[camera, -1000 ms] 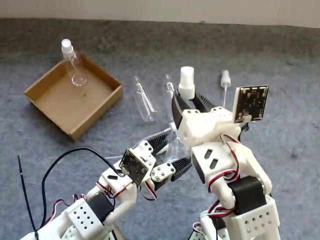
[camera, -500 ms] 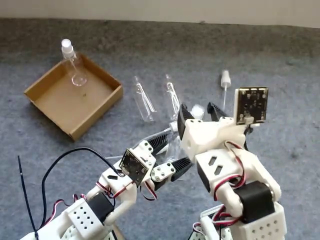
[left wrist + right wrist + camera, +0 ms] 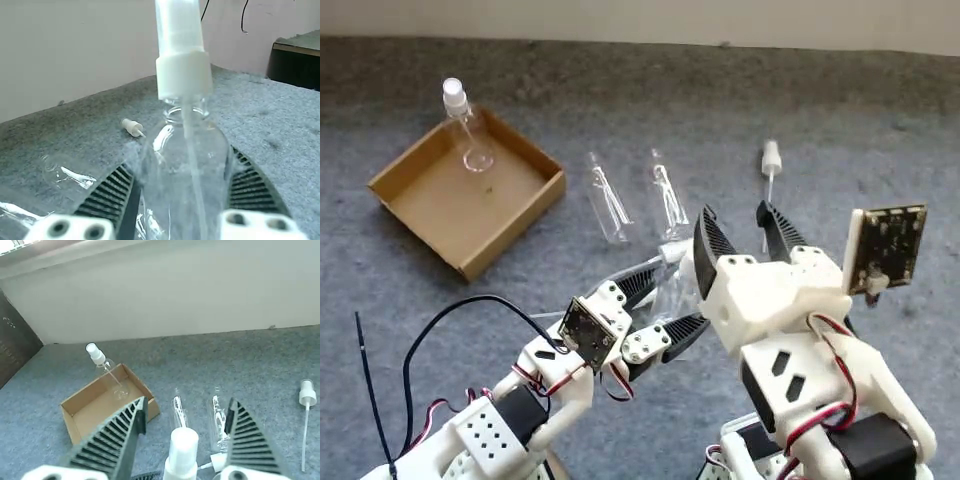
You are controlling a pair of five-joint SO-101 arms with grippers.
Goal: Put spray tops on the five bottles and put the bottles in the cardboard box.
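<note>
- The cardboard box [image 3: 516, 228] sits far left. One finished bottle [image 3: 470, 138] stands in its back corner, white sprayer already on.
- Just right of the box, two bare glass bottles [image 3: 607, 204] [image 3: 667, 198] lie side by side on the grey cloth. They look small, light and likely to roll, so I'd take them across the body, not by the neck.
- The left gripper [image 3: 670, 297] is clamped on the belly of a third clear bottle [image 3: 175, 150] and holds it upright near the middle of the table. The ribbed pads suit smooth, slippery glass, though a hard squeeze seems risky on something this brittle.
- A spray top [image 3: 182, 75] rests on that bottle's neck with its thin dip tube down inside. The collar looks perched rather than seated, so I'd guess it needs pressing or twisting home by the stiff collar, not the nozzle.
- The right gripper [image 3: 734, 212] hangs just above and beside that bottle, jaws spread wide and gripping nothing.
- Furthest right lies a loose spray top [image 3: 771, 160]. Its tube looks bendy, so I'd lift it by the head.
</note>
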